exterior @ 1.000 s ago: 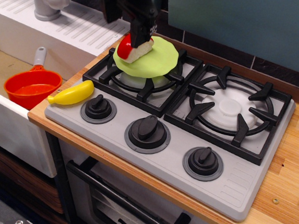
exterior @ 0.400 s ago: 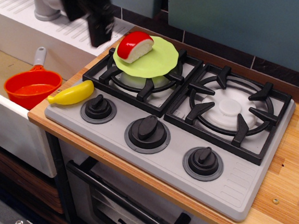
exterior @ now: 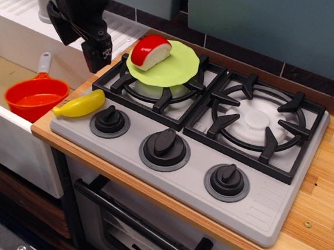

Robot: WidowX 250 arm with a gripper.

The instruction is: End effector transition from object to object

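Note:
My black gripper (exterior: pixel 96 59) hangs at the upper left, over the counter edge just left of the stove's back-left burner. It holds nothing. Its two fingers overlap into one dark block from this angle, but they are wide open. A red-and-white toy food piece (exterior: pixel 151 51) lies on a light green plate (exterior: pixel 178 67) on the back-left burner, to the right of the gripper. A yellow toy banana (exterior: pixel 80 104) lies on the stove's front-left corner, below the gripper.
An orange pot (exterior: pixel 36 99) with a grey handle sits in the sink (exterior: pixel 2 69) at left. The grey stove (exterior: pixel 254 197) has three black knobs (exterior: pixel 165 148) and an empty right burner (exterior: pixel 255 121). A wooden counter (exterior: pixel 325 191) lies to the right.
The gripper has left the red-and-white food piece on the plate, and has moved left to a spot above the banana. The food piece stays on the plate.

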